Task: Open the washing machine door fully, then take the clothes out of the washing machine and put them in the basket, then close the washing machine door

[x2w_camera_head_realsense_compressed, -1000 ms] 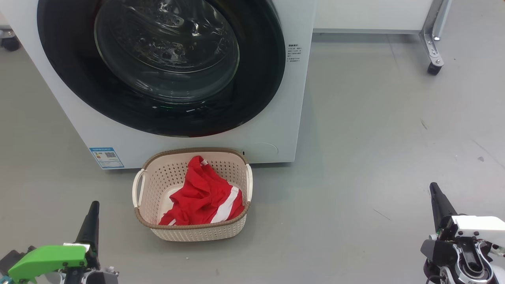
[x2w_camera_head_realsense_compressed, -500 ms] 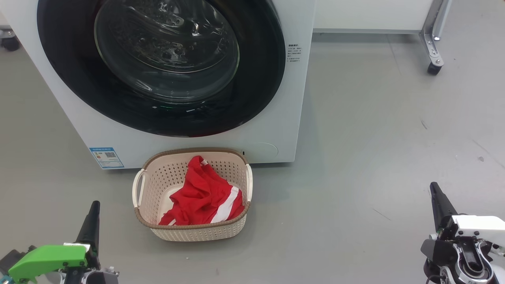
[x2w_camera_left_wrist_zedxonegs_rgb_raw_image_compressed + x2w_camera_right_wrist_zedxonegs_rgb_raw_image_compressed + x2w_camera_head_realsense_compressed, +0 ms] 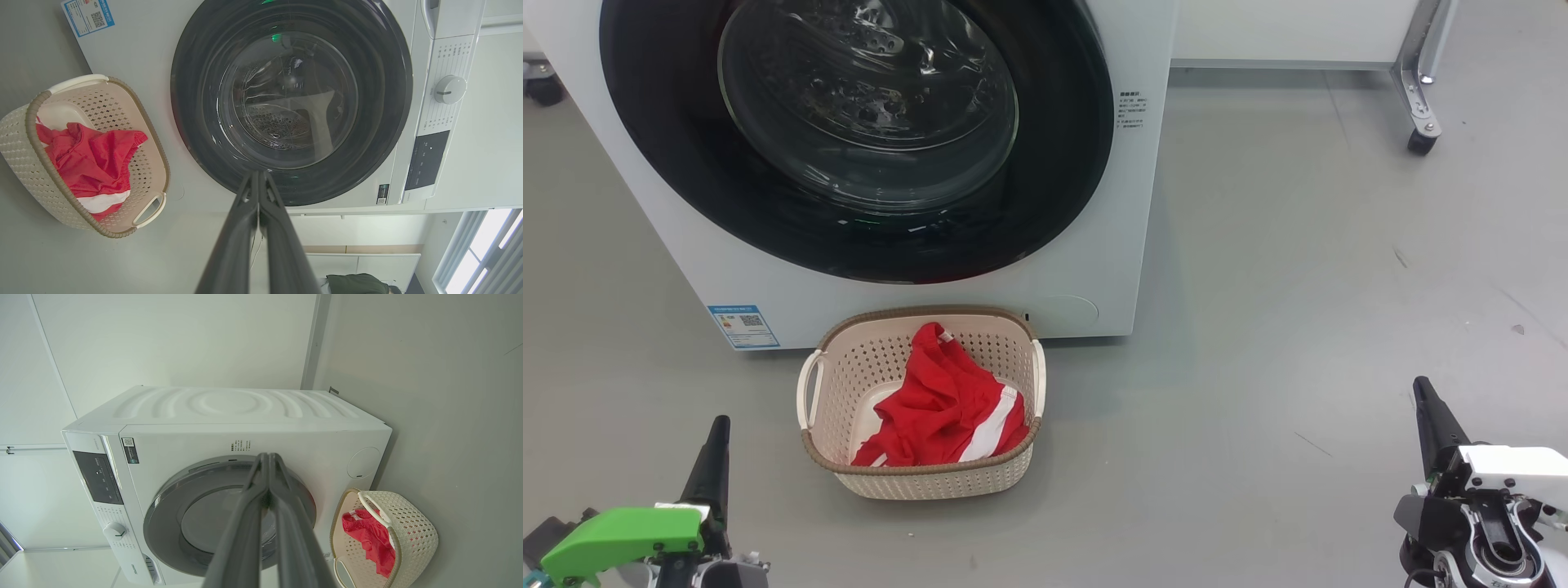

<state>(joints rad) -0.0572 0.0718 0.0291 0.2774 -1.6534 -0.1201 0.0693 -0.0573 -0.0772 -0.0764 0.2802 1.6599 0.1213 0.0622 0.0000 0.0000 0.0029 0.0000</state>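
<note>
Both grippers sit low with nothing in them: the left gripper (image 3: 257,175) and the right gripper (image 3: 267,457) each have their fingers pressed together. The washing machine door (image 3: 866,106) looks flush against the washing machine (image 3: 1131,245), and the clothes (image 3: 943,408) are heaped in the basket (image 3: 923,312), just in front of the machine's base. Main risk (just a guess): the door isn't properly latched, or a forward reach with the left arm clips the basket rim. The floor (image 3: 1298,327) is wide open on the right.
</note>
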